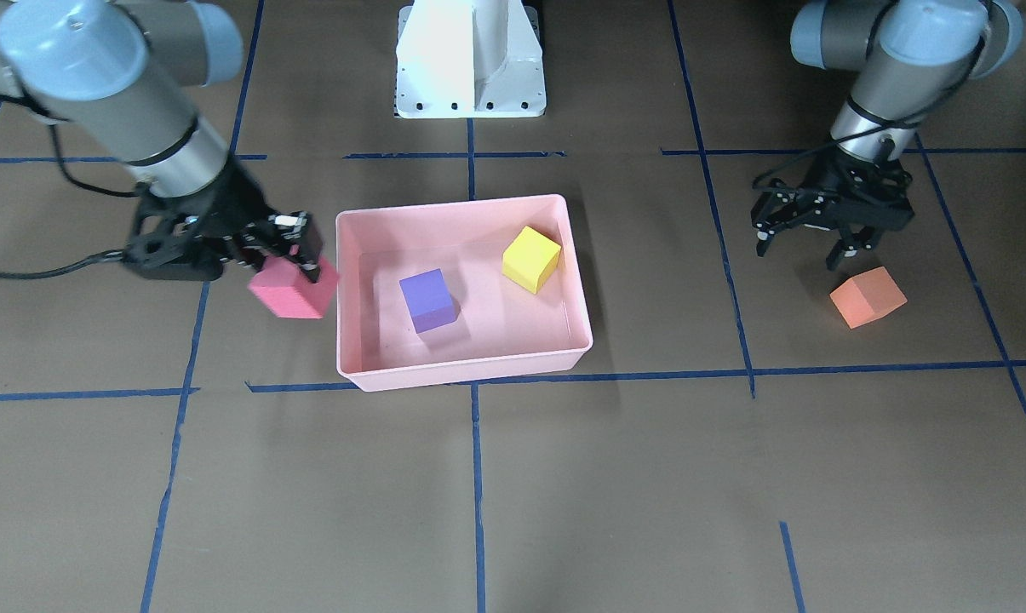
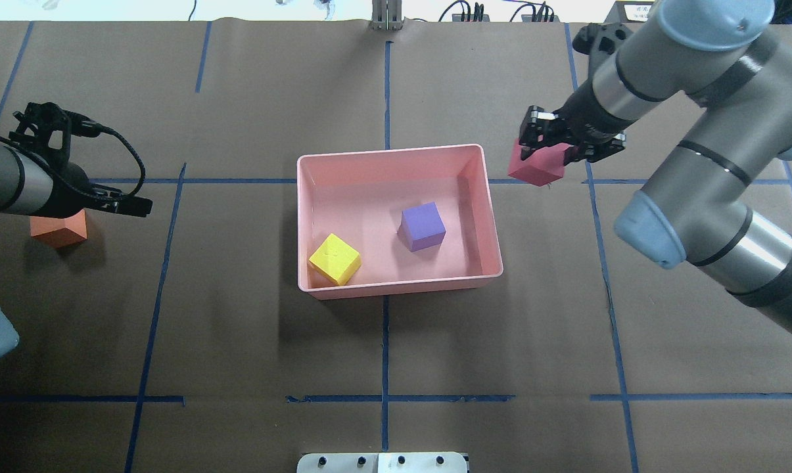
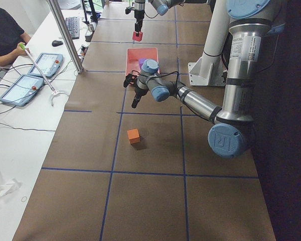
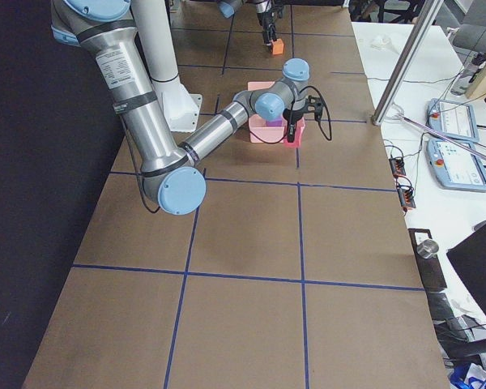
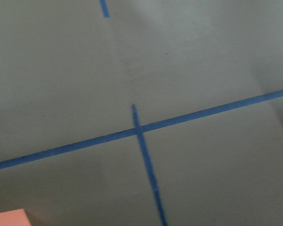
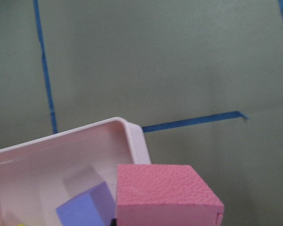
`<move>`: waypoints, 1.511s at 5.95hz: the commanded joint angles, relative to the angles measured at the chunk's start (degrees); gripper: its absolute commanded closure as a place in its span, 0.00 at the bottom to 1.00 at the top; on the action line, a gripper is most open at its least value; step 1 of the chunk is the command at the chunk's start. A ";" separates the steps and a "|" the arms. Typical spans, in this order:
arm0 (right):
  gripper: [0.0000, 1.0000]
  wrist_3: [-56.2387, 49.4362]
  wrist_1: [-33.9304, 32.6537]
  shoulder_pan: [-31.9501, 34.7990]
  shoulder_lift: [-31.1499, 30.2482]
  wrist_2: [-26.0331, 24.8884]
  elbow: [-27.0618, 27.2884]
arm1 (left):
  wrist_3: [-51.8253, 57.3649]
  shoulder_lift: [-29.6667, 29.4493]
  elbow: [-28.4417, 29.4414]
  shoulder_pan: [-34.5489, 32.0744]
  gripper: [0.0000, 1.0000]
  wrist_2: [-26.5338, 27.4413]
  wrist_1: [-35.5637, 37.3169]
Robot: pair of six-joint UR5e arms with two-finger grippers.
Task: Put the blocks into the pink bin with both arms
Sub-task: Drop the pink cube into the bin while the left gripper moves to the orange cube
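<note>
The pink bin (image 1: 453, 207) sits mid-table and holds the purple block (image 1: 427, 300) and the yellow block (image 1: 530, 259). My right gripper (image 1: 304, 266) is shut on the red block (image 1: 294, 288) and holds it in the air just outside the bin's short wall; the overhead view shows the block (image 2: 537, 167) beside the bin's rim (image 2: 484, 197). The right wrist view shows the red block (image 6: 165, 197) over the bin's corner (image 6: 132, 136). My left gripper (image 1: 806, 254) is open and empty, above and slightly behind the orange block (image 1: 868, 296), which lies on the table.
The white pedestal base (image 1: 470, 60) stands behind the bin. Blue tape lines (image 1: 478, 375) cross the brown table cover. An operator's table with tablets (image 3: 35, 75) runs along the far side.
</note>
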 commanded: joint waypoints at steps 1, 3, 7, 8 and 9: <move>0.97 6.91 0.17 -9.94 2.26 -8.95 -0.05 | 0.65 -0.22 5.22 -6.10 0.00 -6.65 -1.53; 0.01 6.92 0.18 -11.64 0.77 -11.34 -0.22 | 0.74 -1.45 9.70 -10.16 0.00 -7.39 -1.01; 0.00 6.39 0.18 -9.03 -2.30 -11.10 4.50 | -13.44 -0.75 14.82 -9.40 0.00 -7.65 -0.83; 0.00 6.21 0.18 -7.88 -3.36 -11.18 4.87 | -13.58 1.08 15.35 -8.09 0.00 -7.56 -1.44; 0.00 6.04 0.18 -7.70 -4.76 -11.10 4.88 | -13.84 1.01 16.57 -6.94 0.00 -7.56 -1.53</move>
